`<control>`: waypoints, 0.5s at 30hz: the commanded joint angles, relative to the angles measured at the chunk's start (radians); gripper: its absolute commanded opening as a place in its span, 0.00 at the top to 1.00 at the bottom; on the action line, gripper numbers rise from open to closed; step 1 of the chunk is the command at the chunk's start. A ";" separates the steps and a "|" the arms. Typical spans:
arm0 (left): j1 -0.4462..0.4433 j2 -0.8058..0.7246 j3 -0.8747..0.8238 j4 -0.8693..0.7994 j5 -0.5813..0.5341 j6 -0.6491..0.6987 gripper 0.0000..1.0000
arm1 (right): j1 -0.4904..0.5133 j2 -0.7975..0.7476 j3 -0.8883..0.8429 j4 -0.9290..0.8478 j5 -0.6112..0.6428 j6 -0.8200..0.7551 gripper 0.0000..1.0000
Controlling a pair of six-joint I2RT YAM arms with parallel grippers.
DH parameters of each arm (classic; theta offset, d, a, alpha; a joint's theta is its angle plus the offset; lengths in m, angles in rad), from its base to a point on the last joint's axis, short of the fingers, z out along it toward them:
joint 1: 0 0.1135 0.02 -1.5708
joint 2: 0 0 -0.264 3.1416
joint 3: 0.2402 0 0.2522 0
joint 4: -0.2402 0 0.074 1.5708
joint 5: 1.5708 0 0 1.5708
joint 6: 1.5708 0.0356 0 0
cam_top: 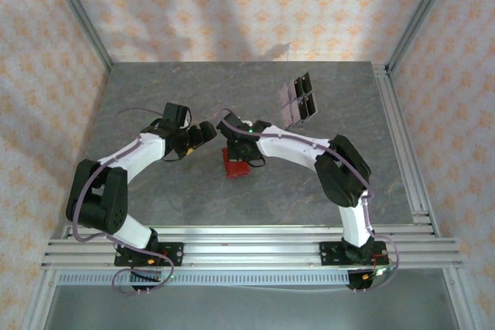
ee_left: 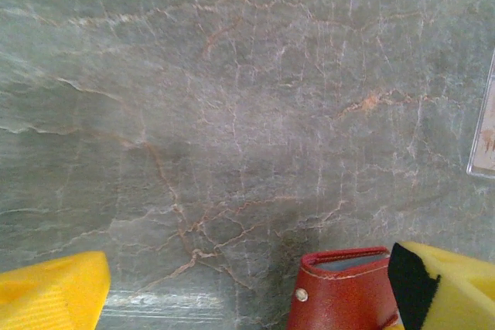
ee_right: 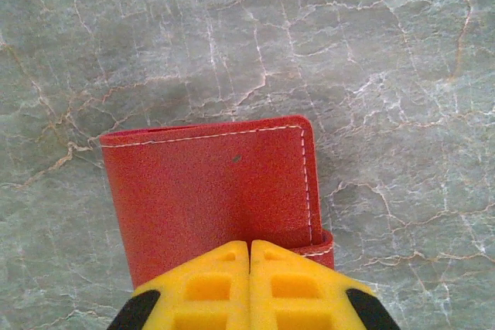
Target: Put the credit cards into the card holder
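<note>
Worktop (cam_top: 155,106): grey marbled slab with pale and rusty veins.

Card holder (cam_top: 234,168): red, closed, held up at a tilt by the right end effector, over the middle of the worktop. From the overhead camera it sits between the two arms, partly under the right wrist.

Right end effector (ee_right: 249,268): closed, the yellow fingers (ee_right: 209,291) pressed together along one seam with no visible gap. In the right wrist camera they come in from 6 o'clock and overlap the near edge of the card holder (ee_right: 209,191). Cannot tell whether anything thin is pinched between them. The red cover faces up, with white stitching along its far and right edges. A short clasp strap (ee_right: 319,243) pokes out at about 4 o'clock from the cover's centre.

Left end effector (ee_left: 247,284): open wide. One yellow finger (ee_left: 54,295) sits at 8 o'clock of the left wrist view, the other at 4 o'clock. A corner of the card holder (ee_left: 344,291) stands up just beside the 4 o'clock finger, possibly touching its black pad. A small metal snap (ee_left: 300,294) shows on the red face, and pale lining at the top edge. Overhead, this end effector is at about 10 o'clock from the card holder, close by.

Clear stand (cam_top: 288,113): at roughly 1 o'clock from the card holder, well apart from it and tilted. It carries four dark cards (cam_top: 303,83) in two pairs. A clear plastic edge (ee_left: 483,129) shows at 3 o'clock in the left wrist view.
</note>
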 commanded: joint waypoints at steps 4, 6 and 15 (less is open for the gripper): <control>-0.035 0.028 -0.074 0.170 0.096 -0.031 0.10 | -0.042 -0.063 -0.086 0.121 -0.080 0.066 1.00; -0.046 0.032 -0.094 0.216 0.111 -0.040 0.11 | -0.051 -0.074 -0.103 0.147 -0.103 0.081 1.00; -0.089 0.057 -0.111 0.323 0.139 -0.071 0.15 | -0.067 -0.104 -0.117 0.197 -0.155 0.120 1.00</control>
